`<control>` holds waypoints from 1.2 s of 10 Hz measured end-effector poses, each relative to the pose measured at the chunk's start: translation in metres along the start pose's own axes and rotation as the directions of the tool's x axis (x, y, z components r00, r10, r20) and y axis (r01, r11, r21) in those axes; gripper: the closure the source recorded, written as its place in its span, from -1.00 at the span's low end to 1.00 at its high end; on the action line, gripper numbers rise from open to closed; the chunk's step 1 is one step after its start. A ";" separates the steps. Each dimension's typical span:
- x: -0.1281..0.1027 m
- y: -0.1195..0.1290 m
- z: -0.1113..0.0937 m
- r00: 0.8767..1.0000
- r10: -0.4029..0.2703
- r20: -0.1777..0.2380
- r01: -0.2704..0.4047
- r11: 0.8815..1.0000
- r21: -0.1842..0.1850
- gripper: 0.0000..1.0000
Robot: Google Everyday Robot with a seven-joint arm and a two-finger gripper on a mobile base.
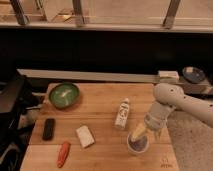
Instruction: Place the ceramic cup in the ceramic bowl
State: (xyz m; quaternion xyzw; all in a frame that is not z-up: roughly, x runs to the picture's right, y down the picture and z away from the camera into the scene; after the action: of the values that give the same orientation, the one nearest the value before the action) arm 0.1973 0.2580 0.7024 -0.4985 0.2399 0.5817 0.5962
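Observation:
The ceramic cup (137, 146), small and white with a greyish-purple inside, stands on the wooden table (100, 107) near the front right. My gripper (138, 133) hangs just above it, its yellowish fingertips at the cup's rim. The white arm reaches in from the right. The ceramic bowl (64, 95), round and green with a darker rim and a pale mark inside, sits at the table's back left, far from the gripper.
A white bottle with a printed label (122, 113) stands just left of the gripper. A pale block (84, 136), an orange carrot-like thing (63, 153) and a black flat device (48, 128) lie at the front left. A dark chair (12, 107) stands at the left edge.

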 end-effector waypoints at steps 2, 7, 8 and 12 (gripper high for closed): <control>-0.003 0.000 0.005 1.000 -0.013 -0.006 0.013 1.000 0.006 -0.18; -0.011 0.003 -0.002 1.000 0.016 0.016 -0.017 1.000 0.006 0.83; -0.017 0.005 -0.009 0.998 0.044 0.036 -0.043 0.999 -0.005 0.96; -0.062 0.017 -0.067 0.974 0.114 0.198 -0.102 0.992 -0.070 1.00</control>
State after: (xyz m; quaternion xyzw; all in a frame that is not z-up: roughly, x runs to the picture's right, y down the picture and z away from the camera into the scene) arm 0.1885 0.1687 0.7247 -0.4407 0.1876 0.6678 0.5698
